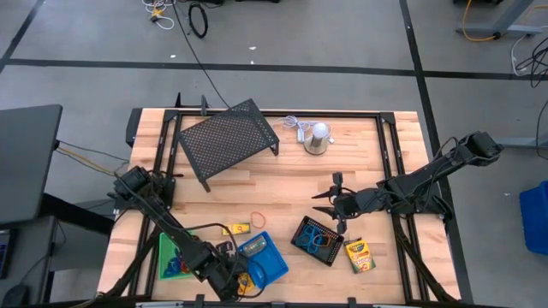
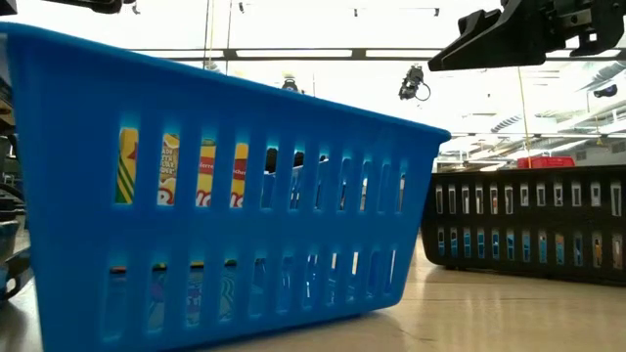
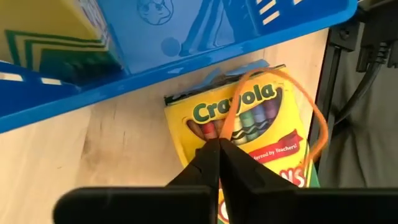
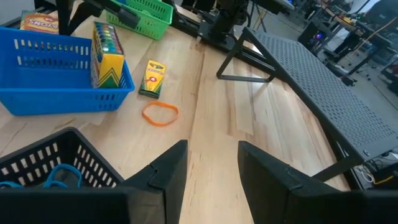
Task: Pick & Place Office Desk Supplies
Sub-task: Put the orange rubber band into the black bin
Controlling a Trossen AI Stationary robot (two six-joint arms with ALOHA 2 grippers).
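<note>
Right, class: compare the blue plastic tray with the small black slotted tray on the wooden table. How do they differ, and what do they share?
Colour: the blue plastic tray is bright blue, and the small black slotted tray is black.
Contents: the blue tray holds a yellow-green crayon box standing on end, while the black tray holds blue-handled scissors.
Shared: both are rectangular, have slotted walls and rest on the wooden table.
</note>
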